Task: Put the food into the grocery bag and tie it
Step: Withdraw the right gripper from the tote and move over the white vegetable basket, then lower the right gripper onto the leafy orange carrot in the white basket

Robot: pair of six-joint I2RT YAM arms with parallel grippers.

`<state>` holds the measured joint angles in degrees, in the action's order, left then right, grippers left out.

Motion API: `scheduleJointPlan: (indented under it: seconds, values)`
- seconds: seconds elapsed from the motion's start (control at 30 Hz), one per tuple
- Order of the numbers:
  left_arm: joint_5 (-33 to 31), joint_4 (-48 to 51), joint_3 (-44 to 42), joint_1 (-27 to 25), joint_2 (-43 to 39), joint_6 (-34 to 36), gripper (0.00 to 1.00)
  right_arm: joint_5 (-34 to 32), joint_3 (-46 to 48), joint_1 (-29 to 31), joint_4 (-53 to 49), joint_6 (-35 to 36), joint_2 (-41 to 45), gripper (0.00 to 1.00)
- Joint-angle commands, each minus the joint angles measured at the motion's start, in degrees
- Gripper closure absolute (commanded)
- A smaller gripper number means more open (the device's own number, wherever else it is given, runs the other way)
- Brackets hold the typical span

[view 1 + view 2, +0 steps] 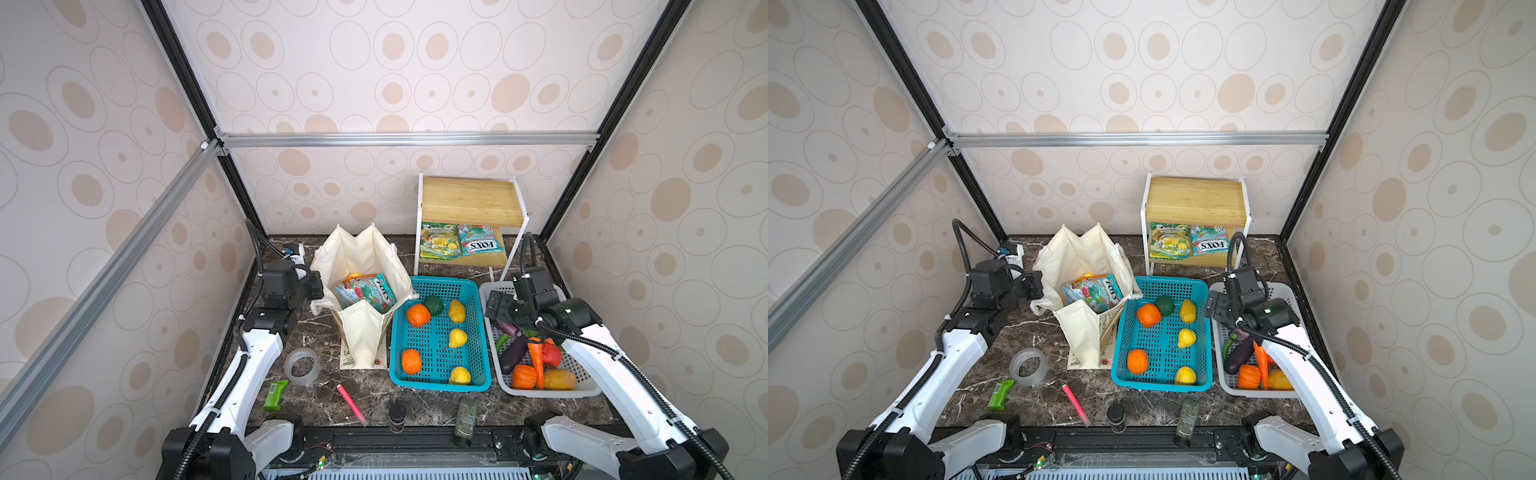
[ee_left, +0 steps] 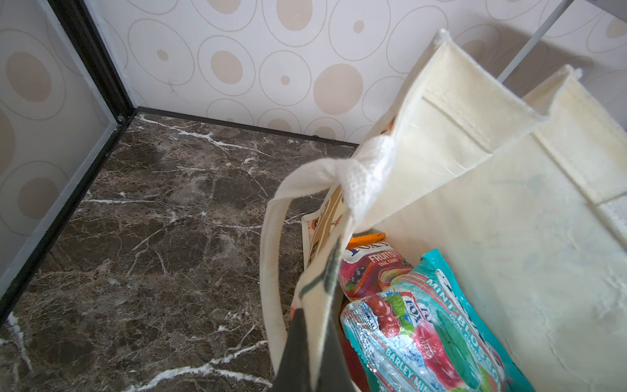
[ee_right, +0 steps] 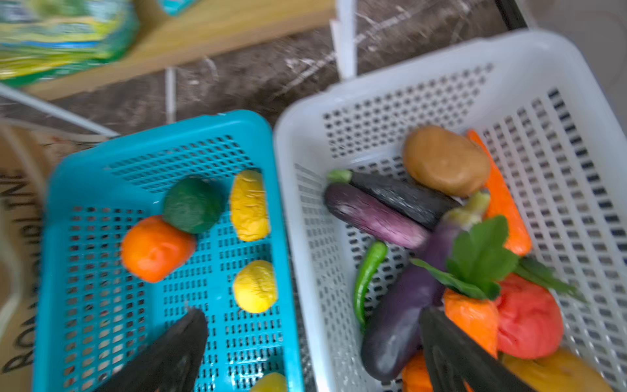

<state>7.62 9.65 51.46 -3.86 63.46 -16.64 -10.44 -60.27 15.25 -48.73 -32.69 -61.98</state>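
Note:
The cream grocery bag [image 1: 365, 257] [image 1: 1084, 253] stands open left of the baskets, with Fox's candy packets [image 1: 365, 291] [image 2: 420, 322] inside. My left gripper [image 1: 316, 286] [image 2: 314, 325] is shut on the bag's left rim, the cloth [image 2: 325, 305] pinched between its fingers. My right gripper [image 1: 494, 307] [image 3: 314, 315] hangs open over the border between the two baskets, holding nothing. Yellow citrus [image 3: 254, 286] and oranges [image 1: 417, 314] lie in the turquoise basket [image 1: 440, 281]. Purple eggplants [image 3: 397, 319] [image 1: 513, 353] lie in the white basket [image 1: 548, 392]. Two more candy packets [image 1: 461, 245] rest on the shelf.
The wooden shelf [image 1: 469, 199] stands behind the baskets. A tape roll [image 1: 302, 365], a green bar [image 1: 275, 395], a pink pen [image 1: 351, 404] and two dark jars [image 1: 397, 415] [image 1: 465, 419] lie along the front of the marble table.

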Motion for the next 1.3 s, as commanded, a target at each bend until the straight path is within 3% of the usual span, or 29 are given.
scheduleJointPlan:
  seconds: [0.0, 0.1, 0.27, 0.33, 0.37, 0.47, 0.63, 0.77, 1.27]
  values:
    - [0.3, -2.5, 0.6, 0.3, -1.4, 1.2, 1.0, 4.7, 3.3, -5.2, -1.8, -3.8, 3.1, 0.0]
    - [0.4, -2.4, 0.7, 0.3, -1.5, 1.2, 1.0, 5.6, 8.3, -9.2, 0.6, -3.0, 5.6, 0.0]
    - [0.1, -2.7, 0.2, 0.2, -2.2, 1.2, 1.0, -9.6, 12.7, -9.2, 1.1, 3.5, 9.1, 0.0]
    - [0.3, -2.7, 0.4, 0.3, -2.1, 1.2, 1.0, -11.8, 15.4, -9.3, 5.3, 7.7, 9.8, 0.03]
    - [0.1, -2.8, 0.3, 0.3, -2.0, 1.2, 1.0, -15.3, 17.0, -9.2, 7.1, 7.5, 9.3, 0.03]
    - [-0.6, -2.7, 0.2, 0.3, -2.0, 1.2, 1.0, -17.4, 17.7, -9.2, 8.2, 8.6, 6.2, 0.04]
    - [0.6, -3.0, 0.2, 0.3, -1.4, 0.9, 1.0, -15.5, 18.8, -9.2, 10.0, 9.0, 2.7, 0.13]
    - [0.5, -3.0, 0.1, 0.2, -1.5, 1.0, 1.0, -15.8, 21.9, -9.4, 14.3, 9.1, 3.5, 0.32]
    - [-0.7, -2.7, 0.0, 0.3, -1.8, 1.5, 1.0, -13.6, 19.5, -10.6, 15.1, 12.9, -2.9, 0.41]
